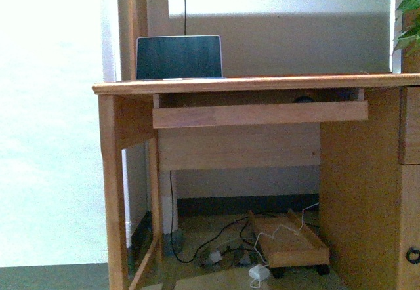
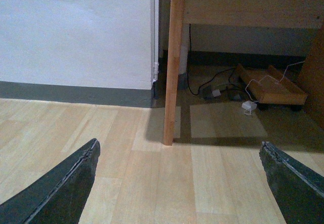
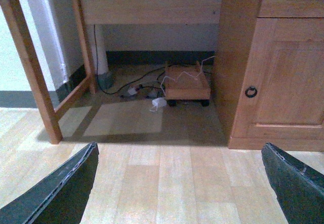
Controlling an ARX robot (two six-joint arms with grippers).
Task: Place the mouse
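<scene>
Pale-walled room with a light plank floor, very bright at the left. Straight ahead, a wooden desk, with the worktop near camera height, a pull-out tray slung just under it and a cupboard door on the right side. On the worktop toward the left, an open laptop, screen dark. Under the desk, a low wheeled stand amid loose cables and a white adapter.

Behind the tray's front board, toward its right end, only the top of the mouse: a small dark dome in the shadowed gap, well apart from the laptop. Probably light, stiff and smooth-shelled, so apt to slip; best pinched across its two long sides, low on the shell, clear of the buttons. Little headroom below the worktop, so likely a level reach from the front.

Left end effector spread wide and empty, low over the floor near the desk's left leg. Right end effector likewise spread, holding nothing, toward the cupboard side.
</scene>
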